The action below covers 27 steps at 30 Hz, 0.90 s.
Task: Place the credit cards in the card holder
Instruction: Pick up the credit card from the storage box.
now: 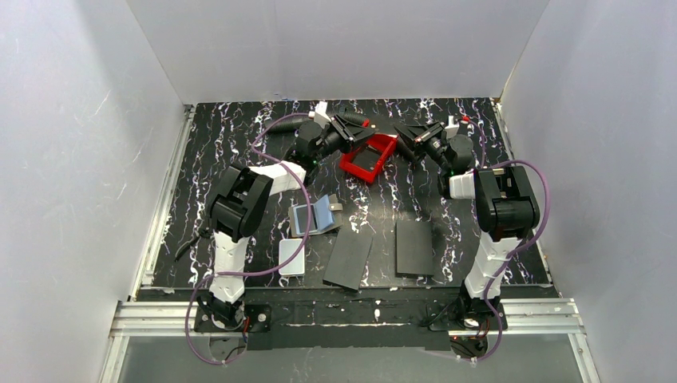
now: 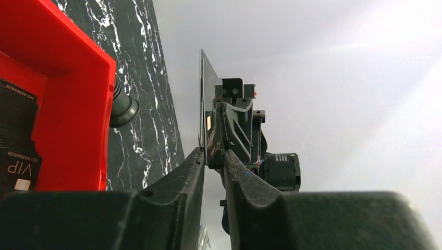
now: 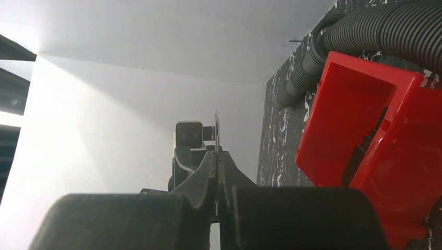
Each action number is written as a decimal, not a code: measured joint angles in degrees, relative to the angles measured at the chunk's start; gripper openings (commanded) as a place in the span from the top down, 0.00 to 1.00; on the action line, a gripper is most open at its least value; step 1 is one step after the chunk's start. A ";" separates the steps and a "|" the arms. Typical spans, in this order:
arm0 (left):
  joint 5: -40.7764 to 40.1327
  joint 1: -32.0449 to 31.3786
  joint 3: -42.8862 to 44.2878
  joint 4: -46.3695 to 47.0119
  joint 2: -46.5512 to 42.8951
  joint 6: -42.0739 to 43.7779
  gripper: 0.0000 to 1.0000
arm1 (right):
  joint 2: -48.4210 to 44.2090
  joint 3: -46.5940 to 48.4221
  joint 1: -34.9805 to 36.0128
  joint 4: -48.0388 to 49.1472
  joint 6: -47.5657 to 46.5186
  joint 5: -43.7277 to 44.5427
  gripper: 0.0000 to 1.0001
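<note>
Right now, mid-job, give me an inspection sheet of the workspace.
Surface: black marbled table, white veins.
Job's things: card holder lies open near the left arm. One card stands on edge between the two claws. Dark VIP cards lie in the red tray.
Clutter: white box and two black panels at the near edge.
Grippers: right claw shut on the card. Left claw at its other end, grip unclear.
Cables: purple cables loop along both arms. Black hose runs beside the tray.
Surroundings: white walls on three sides.
</note>
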 measured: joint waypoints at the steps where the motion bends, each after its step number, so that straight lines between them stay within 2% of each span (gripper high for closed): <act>1: -0.02 0.00 0.00 0.00 0.00 -0.09 0.84 | 0.00 0.11 0.02 -0.04 -0.04 -0.04 0.99; 6: -0.02 0.00 0.00 0.00 0.00 -0.44 0.84 | 0.00 0.22 0.02 -0.24 -0.39 -0.04 0.99; 11: -0.02 0.02 0.00 -0.02 0.00 -0.50 0.98 | 0.00 0.46 0.02 -0.76 -0.83 -0.04 0.99; 16: -0.59 0.00 -0.24 -0.09 0.00 -0.44 1.00 | 0.00 0.79 0.02 -2.23 -1.36 -0.15 0.99; 20: -1.16 0.02 -1.03 -0.02 0.00 -0.63 1.00 | 0.00 1.42 0.02 -3.91 -2.78 -0.85 0.88; 23: -1.64 0.22 -1.95 0.00 0.00 -0.85 1.00 | 0.00 2.36 0.09 -6.91 -4.79 -1.55 0.74; 27: -2.05 0.79 -3.74 -0.31 0.00 -1.11 1.00 | 0.04 5.86 0.04 -13.46 -8.79 -1.64 0.70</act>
